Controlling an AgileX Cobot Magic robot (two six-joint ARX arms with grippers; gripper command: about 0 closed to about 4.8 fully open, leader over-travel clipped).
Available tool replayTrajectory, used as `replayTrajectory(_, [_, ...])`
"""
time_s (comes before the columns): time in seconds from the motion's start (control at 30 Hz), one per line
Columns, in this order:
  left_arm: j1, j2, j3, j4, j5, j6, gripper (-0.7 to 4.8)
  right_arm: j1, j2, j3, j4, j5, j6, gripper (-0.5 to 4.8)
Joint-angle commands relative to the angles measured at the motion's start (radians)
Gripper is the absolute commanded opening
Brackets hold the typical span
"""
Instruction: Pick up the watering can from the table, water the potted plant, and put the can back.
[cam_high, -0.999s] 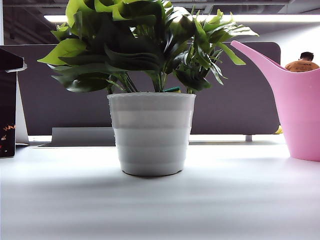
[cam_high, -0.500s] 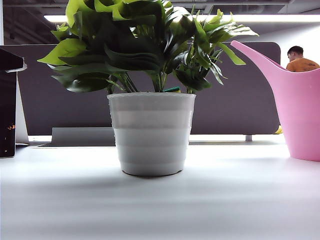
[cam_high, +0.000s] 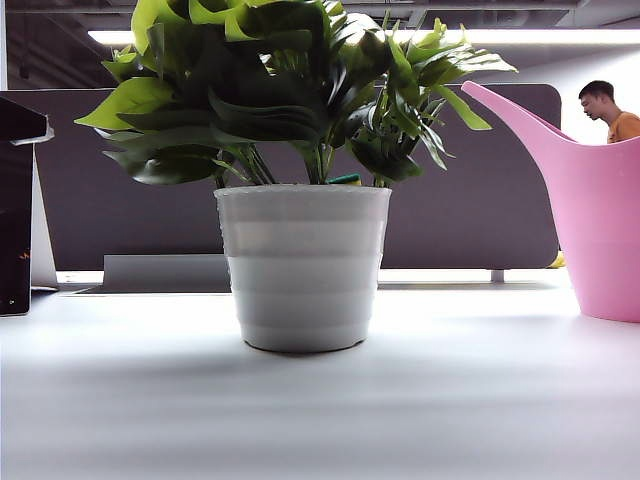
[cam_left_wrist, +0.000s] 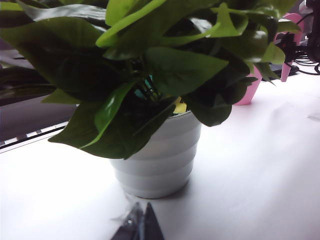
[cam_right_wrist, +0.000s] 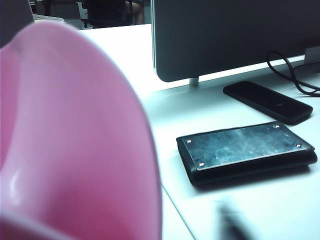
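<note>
While its fingers sit blurred, their spread unreadable, the right end effector (cam_right_wrist: 232, 225) hangs close beside the large pink plastic watering can (cam_right_wrist: 75, 145) on the pale table (cam_right_wrist: 260, 205). Left end effector (cam_left_wrist: 140, 227), seemingly pinched together, faces the white-potted leafy plant (cam_left_wrist: 155, 155).

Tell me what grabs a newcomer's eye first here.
The potted plant dominates the middle of the table, its green leaves spilling over a white ribbed pot. The pink watering can stands at the right edge, spout slanting toward the leaves. It fills the left half of the right wrist view, with the right tool close by it.
</note>
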Motion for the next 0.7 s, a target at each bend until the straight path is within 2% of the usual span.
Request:
replayTrajectory(0.03, [-0.002,0.001,0.001,0.013,0.001,0.0,-0.05,0.0,-0.002,0.005,0.026,-0.004,0.001,1.85])
replayTrajectory(0.1, [-0.002,0.001,0.001,0.013,0.0,0.0,-0.05,0.0,-0.002,0.006,0.024,-0.004,0.0,0.93])
replayTrajectory(0.2, [-0.002,0.001,0.001,0.013,0.0,0.0,-0.05,0.0,-0.002,0.006,0.025,-0.004,0.0,0.03])
replayTrajectory(0.47, [-0.002,0.001,0.001,0.013,0.0,0.0,-0.05,0.0,-0.034,0.002,0.023,-0.004,0.001,-0.06])
replayTrajectory(0.7, [-0.002,0.001,0.001,0.013,0.0,0.0,-0.05,0.0,-0.2,0.002,-0.078,-0.004,0.001,-0.06])
